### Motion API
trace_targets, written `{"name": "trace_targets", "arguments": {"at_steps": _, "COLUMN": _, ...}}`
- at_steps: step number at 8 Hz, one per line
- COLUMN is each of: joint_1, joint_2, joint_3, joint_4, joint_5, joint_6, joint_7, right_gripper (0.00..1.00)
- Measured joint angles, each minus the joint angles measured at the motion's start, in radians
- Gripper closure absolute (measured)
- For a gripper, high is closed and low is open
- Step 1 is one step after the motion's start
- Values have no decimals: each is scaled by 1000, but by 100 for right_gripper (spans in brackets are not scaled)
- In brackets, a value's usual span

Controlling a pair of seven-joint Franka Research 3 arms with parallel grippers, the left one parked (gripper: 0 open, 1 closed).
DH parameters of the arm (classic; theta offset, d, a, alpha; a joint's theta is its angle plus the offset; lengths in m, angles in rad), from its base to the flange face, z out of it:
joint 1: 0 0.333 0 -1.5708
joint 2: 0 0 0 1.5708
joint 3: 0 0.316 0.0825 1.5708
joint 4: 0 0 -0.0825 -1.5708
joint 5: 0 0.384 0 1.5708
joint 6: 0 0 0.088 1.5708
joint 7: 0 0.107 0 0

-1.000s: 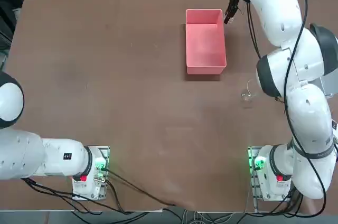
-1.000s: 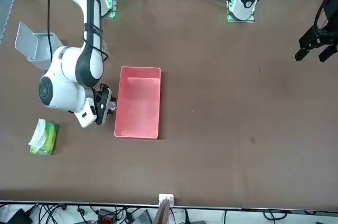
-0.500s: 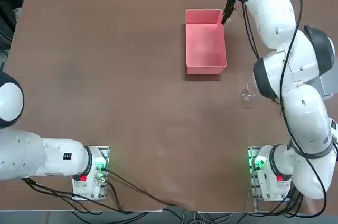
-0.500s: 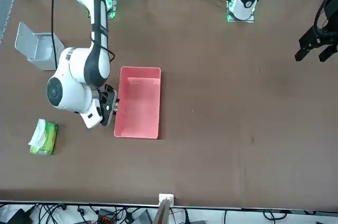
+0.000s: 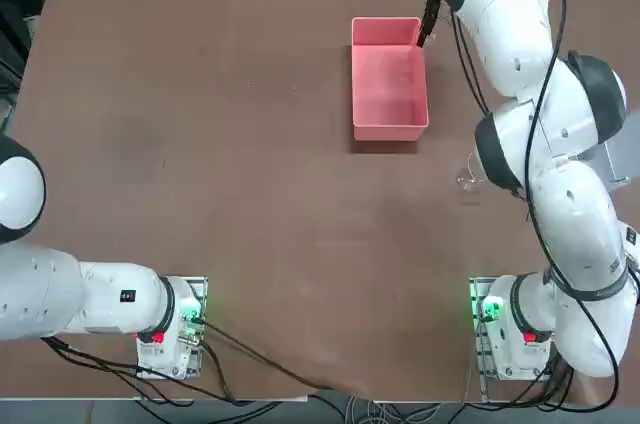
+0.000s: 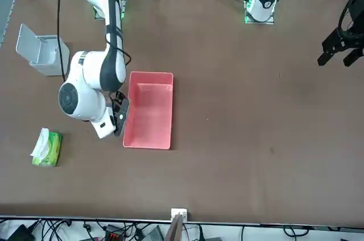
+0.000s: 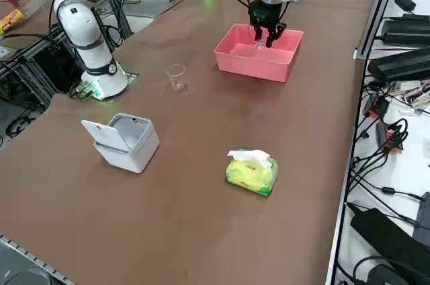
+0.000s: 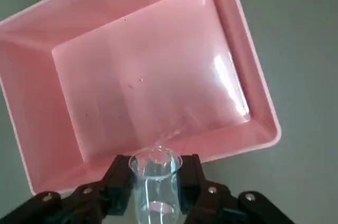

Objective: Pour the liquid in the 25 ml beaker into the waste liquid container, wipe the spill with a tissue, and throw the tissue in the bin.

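Right side view, nearest first: one green tissue pack point(image 7: 250, 173) is seen on the table point(image 7: 201, 124), with one white tissue point(image 7: 249, 158) standing out of its top. One grey-white bin point(image 7: 125, 142) stands to its left, lid open; its contents cannot be made out. Farther on, one larger clear beaker point(image 7: 177, 76) stands upright and alone. Beyond it lies one pink waste liquid container point(image 7: 259, 52), a low-walled rectangular tray; no pooled liquid can be made out on its floor.

One 25 ml beaker point(image 8: 155, 186) is counted. It is tiny, clear and cylindrical, and is clamped between the jaws of the right gripper point(image 8: 153, 191), over the tray, its rim towards the tray interior. Liquid inside it cannot be told.
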Motion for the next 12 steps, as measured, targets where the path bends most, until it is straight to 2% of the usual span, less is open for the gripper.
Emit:
{"name": "trace_targets", "arguments": {"at_steps": 5, "joint_1": 26, "joint_2": 3, "joint_3": 13, "joint_4": 4, "joint_5": -56, "joint_6": 21, "joint_7": 46, "right_gripper": 53}}
{"name": "trace_targets", "arguments": {"at_steps": 8, "joint_1": 31, "joint_2": 4, "joint_3": 44, "joint_4": 39, "joint_5": -138, "joint_6": 28, "joint_7": 72, "right_gripper": 53}}
{"name": "trace_targets", "arguments": {"at_steps": 12, "joint_1": 37, "joint_2": 5, "joint_3": 62, "joint_4": 60, "joint_5": -213, "joint_6": 28, "joint_7": 98, "right_gripper": 53}}
